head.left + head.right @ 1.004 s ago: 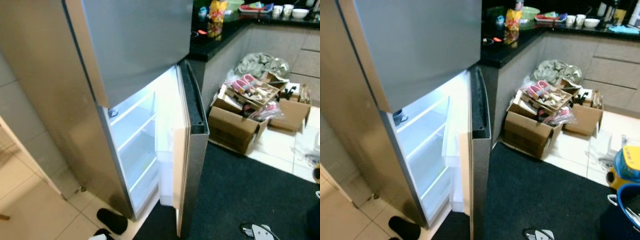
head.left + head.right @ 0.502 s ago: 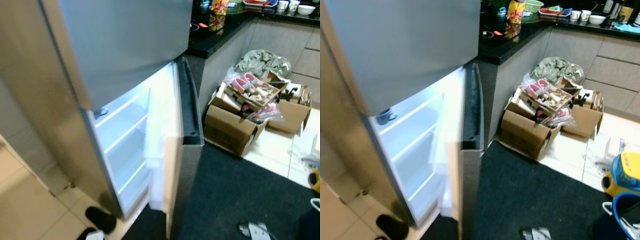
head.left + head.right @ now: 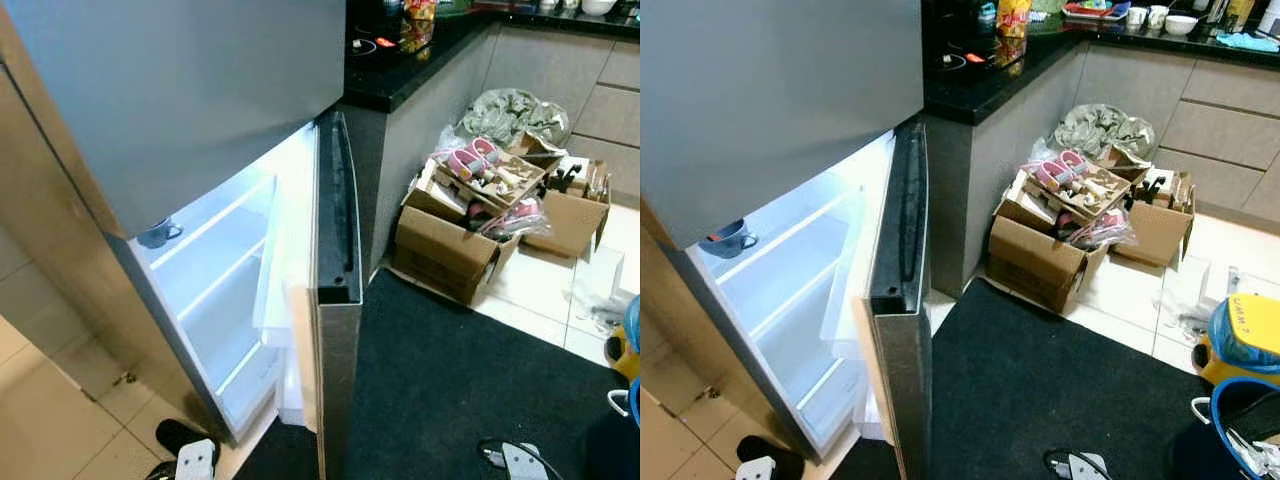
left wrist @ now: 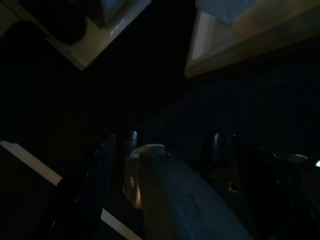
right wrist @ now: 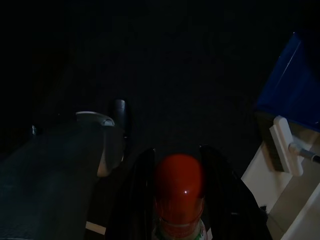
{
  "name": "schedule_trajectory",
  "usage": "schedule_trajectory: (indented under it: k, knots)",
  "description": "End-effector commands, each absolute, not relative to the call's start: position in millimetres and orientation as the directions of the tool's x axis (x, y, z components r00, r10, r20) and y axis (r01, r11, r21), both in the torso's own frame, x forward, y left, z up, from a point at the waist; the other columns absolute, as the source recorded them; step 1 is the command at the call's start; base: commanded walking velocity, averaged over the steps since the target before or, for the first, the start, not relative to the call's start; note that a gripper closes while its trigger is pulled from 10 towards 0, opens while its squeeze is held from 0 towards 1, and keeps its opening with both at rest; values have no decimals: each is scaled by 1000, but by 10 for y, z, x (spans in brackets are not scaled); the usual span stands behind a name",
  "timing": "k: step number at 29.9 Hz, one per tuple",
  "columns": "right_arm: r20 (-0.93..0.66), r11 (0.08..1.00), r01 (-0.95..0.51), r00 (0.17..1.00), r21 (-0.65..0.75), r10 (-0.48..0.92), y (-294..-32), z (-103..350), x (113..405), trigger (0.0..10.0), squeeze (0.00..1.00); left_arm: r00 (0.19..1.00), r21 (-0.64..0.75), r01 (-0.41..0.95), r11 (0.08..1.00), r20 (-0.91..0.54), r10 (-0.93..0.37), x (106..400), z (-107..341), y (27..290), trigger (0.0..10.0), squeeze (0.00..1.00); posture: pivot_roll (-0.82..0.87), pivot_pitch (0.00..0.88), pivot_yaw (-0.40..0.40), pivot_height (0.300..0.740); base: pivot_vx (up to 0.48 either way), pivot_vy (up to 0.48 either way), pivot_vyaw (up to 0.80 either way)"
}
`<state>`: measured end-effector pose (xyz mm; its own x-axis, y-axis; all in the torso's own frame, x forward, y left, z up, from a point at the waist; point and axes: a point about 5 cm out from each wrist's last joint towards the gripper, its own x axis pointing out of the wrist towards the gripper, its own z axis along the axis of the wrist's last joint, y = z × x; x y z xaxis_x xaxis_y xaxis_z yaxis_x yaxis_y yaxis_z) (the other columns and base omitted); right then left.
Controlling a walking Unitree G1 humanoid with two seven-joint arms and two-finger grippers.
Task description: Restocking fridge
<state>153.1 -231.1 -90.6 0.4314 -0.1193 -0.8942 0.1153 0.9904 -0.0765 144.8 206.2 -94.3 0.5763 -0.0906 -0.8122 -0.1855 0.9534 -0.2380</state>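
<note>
- The right end effector (image 5: 177, 200) is clenched around a red-capped bottle (image 5: 178, 187), low beside the open fridge (image 3: 215, 290).
- The bottle looks rigid, smooth and possibly slippery; gripping below the cap seems safest.
- The state of the left end effector cannot be told.

Open fridge (image 3: 790, 290) door (image 3: 898, 300) beside cardboard boxes (image 3: 1040, 255).
</note>
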Motion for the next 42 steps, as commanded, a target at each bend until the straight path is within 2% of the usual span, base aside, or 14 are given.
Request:
schedule_trajectory:
  k: [1,6,18,24,26,27,28,33,36,37,39,42]
  knots:
    - [-900,990,121,420,-72,-117,-2301,-923,1496,10000,0,574,-232,-191,954,-815,-83,1425,-942,2111,10000,0,1,0,-2,740,0,-472,0]
    - [-900,990,121,420,-70,-115,-2294,-924,1495,10000,0,569,-233,-195,953,-818,-84,1405,-954,2091,10000,0,1,0,-2,740,0,-455,0]
    - [-901,990,119,418,-71,-115,-2296,-928,1485,10000,0,582,-241,-228,943,-811,-66,1397,-954,2097,10000,0,2,0,-3,740,0,0,0]
    - [-902,991,118,417,-69,-113,-2298,-928,1482,10000,0,619,-257,-260,931,-784,-43,1479,-915,2125,10000,0,0,0,-1,740,0,0,0]
    - [-902,991,116,418,-69,-112,-2296,-928,1483,10000,0,669,-295,-301,907,-743,-20,1590,-850,2192,10000,0,0,0,-1,740,0,0,0]
    - [-902,991,116,418,-70,-112,-2296,-928,1483,10000,0,695,-317,-319,893,-718,-6,1648,-813,2229,4157,0,0,0,-3,740,0,0,0]
    - [-902,991,115,418,-70,-112,-2296,-928,1483,10000,0,722,-344,-336,877,-692,5,1704,-775,2266,0,0,0,0,-3,740,0,0,0]
    - [-902,991,113,417,-71,-112,-2298,-928,1483,10000,0,783,-409,-375,832,-620,48,1850,-664,2382,0,0,-1,0,-3,740,0,0,0]
    - [-902,991,111,416,-72,-112,-2302,-928,1480,10000,0,884,-570,-361,738,-460,77,2129,-435,2521,0,0,0,0,-1,740,0,0,0]
    - [-902,991,111,416,-72,-112,-2302,-928,1480,10000,0,884,-570,-361,738,-460,77,2129,-435,2521,0,0,0,0,-1,740,0,0,0]
    - [-902,991,111,416,-72,-112,-2303,-928,1479,10000,0,939,-673,-306,673,-330,97,2331,-253,2582,0,0,-1,0,1,740,0,0,0]
    - [-902,991,112,416,-72,-112,-2303,-928,1478,10000,0,955,-713,-285,641,-268,126,2424,-156,2629,0,0,-1,0,1,740,0,0,0]
